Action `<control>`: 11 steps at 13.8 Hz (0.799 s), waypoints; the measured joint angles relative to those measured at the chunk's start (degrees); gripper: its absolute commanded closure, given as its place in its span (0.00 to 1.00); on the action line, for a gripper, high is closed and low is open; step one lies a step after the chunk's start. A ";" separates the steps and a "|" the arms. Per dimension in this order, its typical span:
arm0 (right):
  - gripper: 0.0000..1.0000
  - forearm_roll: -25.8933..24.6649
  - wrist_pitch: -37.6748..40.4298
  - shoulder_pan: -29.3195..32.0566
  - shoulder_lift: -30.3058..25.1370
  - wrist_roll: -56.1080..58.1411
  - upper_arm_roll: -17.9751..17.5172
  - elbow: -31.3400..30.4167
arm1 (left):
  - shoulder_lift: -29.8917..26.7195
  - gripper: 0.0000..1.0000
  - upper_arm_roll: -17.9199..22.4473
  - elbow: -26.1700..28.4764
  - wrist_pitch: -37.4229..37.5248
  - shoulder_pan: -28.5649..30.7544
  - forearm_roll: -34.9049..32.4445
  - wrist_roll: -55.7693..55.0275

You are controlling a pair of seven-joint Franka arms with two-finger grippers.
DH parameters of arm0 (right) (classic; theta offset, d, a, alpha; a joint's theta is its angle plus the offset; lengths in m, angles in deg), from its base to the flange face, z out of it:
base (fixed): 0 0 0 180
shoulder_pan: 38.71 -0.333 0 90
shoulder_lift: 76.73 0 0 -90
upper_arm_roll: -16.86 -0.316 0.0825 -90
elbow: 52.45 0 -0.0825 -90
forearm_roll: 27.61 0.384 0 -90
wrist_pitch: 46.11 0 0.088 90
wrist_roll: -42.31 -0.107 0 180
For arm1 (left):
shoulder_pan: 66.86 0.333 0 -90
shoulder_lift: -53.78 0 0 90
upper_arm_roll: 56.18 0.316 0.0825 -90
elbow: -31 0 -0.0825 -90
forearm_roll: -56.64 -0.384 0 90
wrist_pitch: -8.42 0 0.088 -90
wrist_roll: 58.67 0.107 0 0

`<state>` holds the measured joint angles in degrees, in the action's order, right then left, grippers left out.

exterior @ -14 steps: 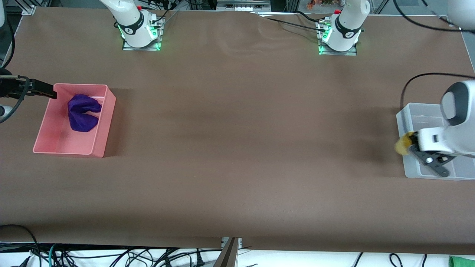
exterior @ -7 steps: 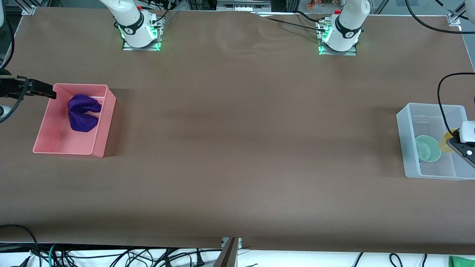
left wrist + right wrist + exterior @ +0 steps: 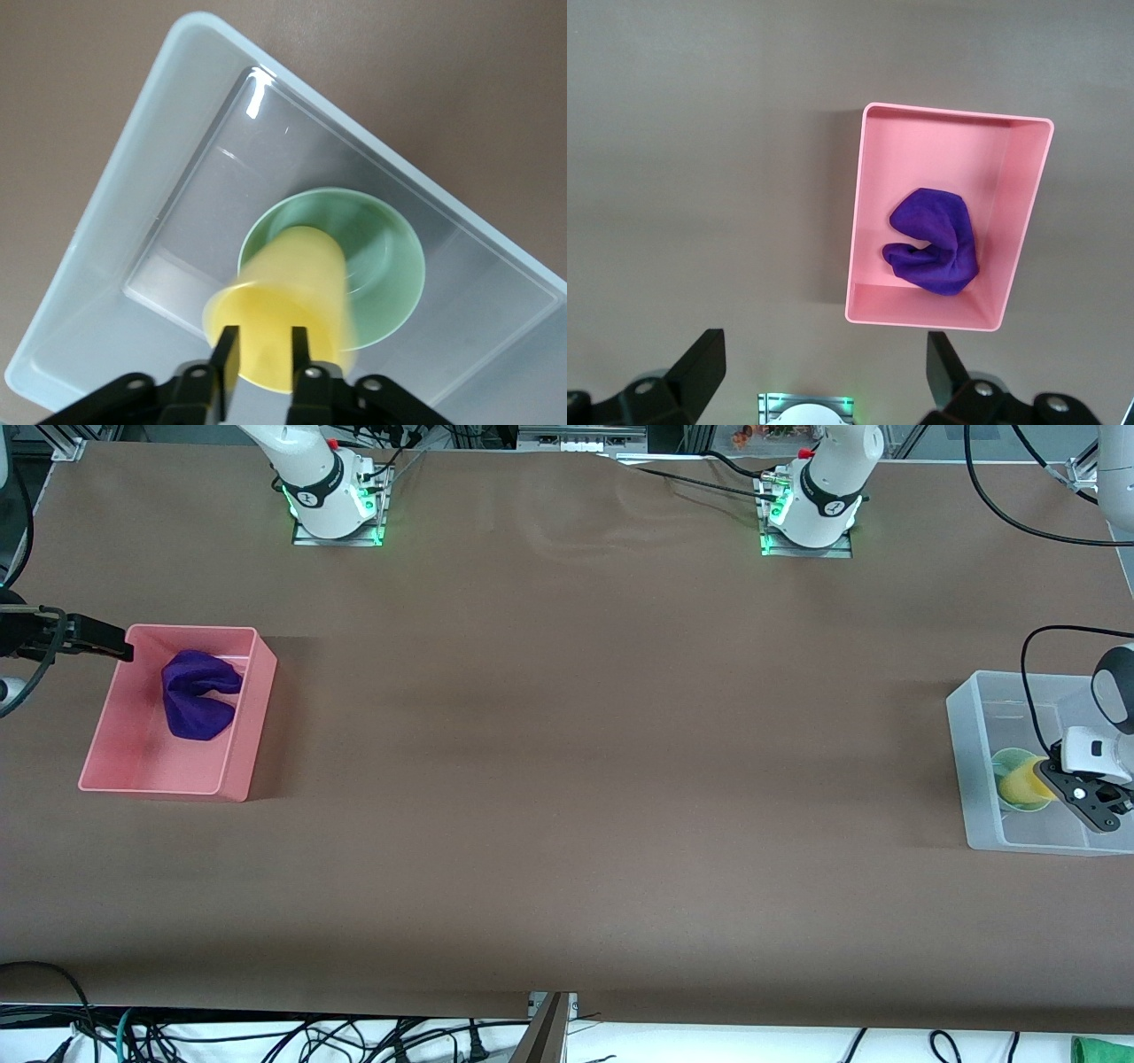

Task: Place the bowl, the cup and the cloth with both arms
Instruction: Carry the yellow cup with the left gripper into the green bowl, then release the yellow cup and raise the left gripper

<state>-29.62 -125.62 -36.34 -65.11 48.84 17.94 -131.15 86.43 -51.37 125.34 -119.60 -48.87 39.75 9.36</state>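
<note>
Cup (image 3: 285, 312) pinched at its rim in left end effector (image 3: 264, 347), over bowl (image 3: 390, 266) inside clear bin (image 3: 106, 221). Right end effector (image 3: 824, 359) spread wide, empty, above pink bin (image 3: 859, 221) holding cloth (image 3: 935, 241).

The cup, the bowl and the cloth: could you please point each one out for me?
cup (image 3: 288, 292), left wrist view, on its yellow side wall.
bowl (image 3: 390, 257), left wrist view, on its green inner wall.
cloth (image 3: 197, 695), front view, on its purple middle.

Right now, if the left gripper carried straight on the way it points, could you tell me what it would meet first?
Probably the bowl: the left gripper holds the cup, aimed into it, inside the clear bin. Whether they already touch is unclear.
</note>
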 measured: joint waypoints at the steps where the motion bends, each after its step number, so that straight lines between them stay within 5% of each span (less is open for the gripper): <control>1: 0.00 0.00 0.00 0.00 0.00 0.00 0.00 0.00 | -0.03 0.00 0.07 -0.01 0.16 0.00 0.00 0.00; 7: 0.00 0.00 -0.01 0.02 0.07 0.00 0.01 0.00 | -5.30 0.00 -0.02 -0.97 3.82 -3.13 5.70 -1.60; 11: 0.00 0.00 -0.02 0.05 0.12 0.00 0.03 0.00 | -14.67 0.00 -0.11 0.63 7.65 -9.97 6.75 -19.47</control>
<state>-29.62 -125.63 -36.29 -64.99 48.84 17.97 -131.15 71.76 -51.48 125.97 -111.94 -58.84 46.50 -10.11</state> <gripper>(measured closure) 0.000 0.000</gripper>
